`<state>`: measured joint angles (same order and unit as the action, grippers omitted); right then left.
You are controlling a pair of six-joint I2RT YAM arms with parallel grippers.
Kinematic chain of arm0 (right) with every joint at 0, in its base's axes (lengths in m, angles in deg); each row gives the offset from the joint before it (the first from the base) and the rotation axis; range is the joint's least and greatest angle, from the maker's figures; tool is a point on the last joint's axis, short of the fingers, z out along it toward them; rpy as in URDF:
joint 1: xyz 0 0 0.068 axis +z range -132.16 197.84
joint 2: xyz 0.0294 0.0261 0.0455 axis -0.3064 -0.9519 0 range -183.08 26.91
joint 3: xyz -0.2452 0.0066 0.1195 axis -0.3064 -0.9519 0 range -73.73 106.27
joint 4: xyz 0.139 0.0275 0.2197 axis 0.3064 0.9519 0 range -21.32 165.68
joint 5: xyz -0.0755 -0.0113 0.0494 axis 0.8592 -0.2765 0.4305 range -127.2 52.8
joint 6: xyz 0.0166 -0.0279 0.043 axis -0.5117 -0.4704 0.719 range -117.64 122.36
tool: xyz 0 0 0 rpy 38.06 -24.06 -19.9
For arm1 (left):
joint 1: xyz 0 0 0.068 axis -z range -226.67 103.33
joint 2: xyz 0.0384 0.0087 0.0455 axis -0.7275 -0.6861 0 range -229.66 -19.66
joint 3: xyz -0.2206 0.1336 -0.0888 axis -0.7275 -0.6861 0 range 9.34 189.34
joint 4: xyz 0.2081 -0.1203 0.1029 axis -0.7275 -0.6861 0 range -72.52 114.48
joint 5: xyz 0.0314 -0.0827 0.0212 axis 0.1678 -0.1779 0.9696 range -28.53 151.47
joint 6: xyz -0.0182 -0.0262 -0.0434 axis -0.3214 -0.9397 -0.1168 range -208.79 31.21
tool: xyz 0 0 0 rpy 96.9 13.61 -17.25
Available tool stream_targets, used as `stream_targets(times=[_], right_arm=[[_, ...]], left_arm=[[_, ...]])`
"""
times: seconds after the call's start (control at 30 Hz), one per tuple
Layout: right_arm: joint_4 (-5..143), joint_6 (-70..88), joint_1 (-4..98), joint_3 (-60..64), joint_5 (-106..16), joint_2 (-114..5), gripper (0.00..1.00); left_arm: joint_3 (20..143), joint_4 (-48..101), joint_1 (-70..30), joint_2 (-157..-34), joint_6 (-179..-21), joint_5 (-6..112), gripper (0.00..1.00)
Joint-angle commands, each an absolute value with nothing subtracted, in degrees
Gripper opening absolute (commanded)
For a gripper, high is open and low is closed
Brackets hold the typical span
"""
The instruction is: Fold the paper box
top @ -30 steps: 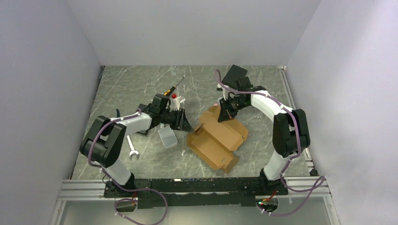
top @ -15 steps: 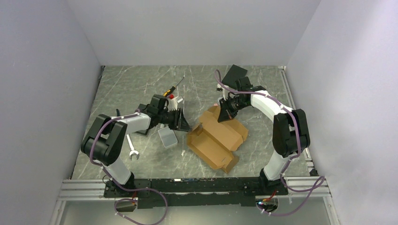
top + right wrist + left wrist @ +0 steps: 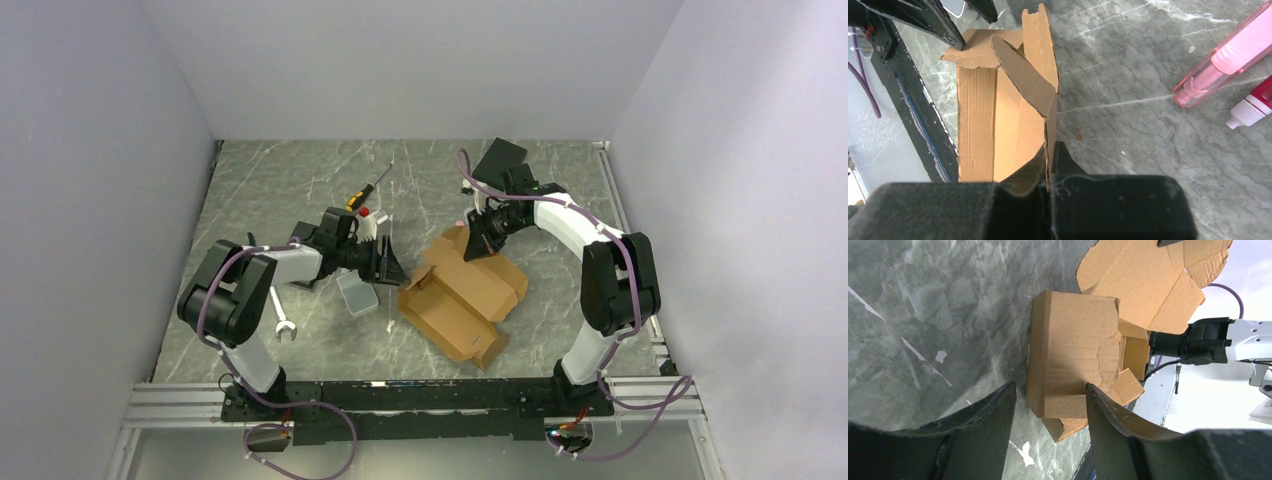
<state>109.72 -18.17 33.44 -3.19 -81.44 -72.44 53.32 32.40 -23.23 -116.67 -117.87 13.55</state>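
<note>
Table (image 3: 280,190): grey marbled top carrying everything; the work sits right of centre, where both arms can reach it
Paper box (image 3: 463,295): tan cardboard, half-formed, lying slantwise between the two arms with its trough open upward and flaps loose at both ends; the walls are up, the ends not yet closed
Right gripper (image 3: 474,245): fingers pressed together on an upright cardboard wall at the box's far corner, probably to hold that side erect and stop the box sliding
Left gripper (image 3: 388,265): fingers spread, low over the table just beside the box's left end; the wrist view shows that end lined up with the gap, so it looks ready to push or tuck; contact cannot be told
Grey plastic box (image 3: 357,292): just below the left gripper, clear of the box
Pink pen (image 3: 1220,62): on the table beyond the box, not involved
</note>
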Motion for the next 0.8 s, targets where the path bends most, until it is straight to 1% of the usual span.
stream_targets(times=[0.0, 0.23, 0.47, 0.77], right_arm=[[108.58, -20.01, 33.75, -2.81, -83.01, -72.59, 0.0], [108.58, -19.97, 33.82, -2.72, -83.08, -72.77, 0.0], [108.46, -20.09, 34.01, -2.8, -83.18, -72.76, 0.0], [108.43, -20.52, 34.25, -2.54, -83.27, -72.17, 0.0]], left_arm=[[53.18, 36.75, -23.73, -117.6, -118.43, 10.34, 0.58], [53.97, 37.31, -23.81, -119.89, -117.94, 8.82, 0.58], [54.03, 41.6, -23.73, -122.5, -120.05, 5.6, 0.57], [54.14, 42.67, -23.65, -122.94, -120.86, 4.43, 0.57]])
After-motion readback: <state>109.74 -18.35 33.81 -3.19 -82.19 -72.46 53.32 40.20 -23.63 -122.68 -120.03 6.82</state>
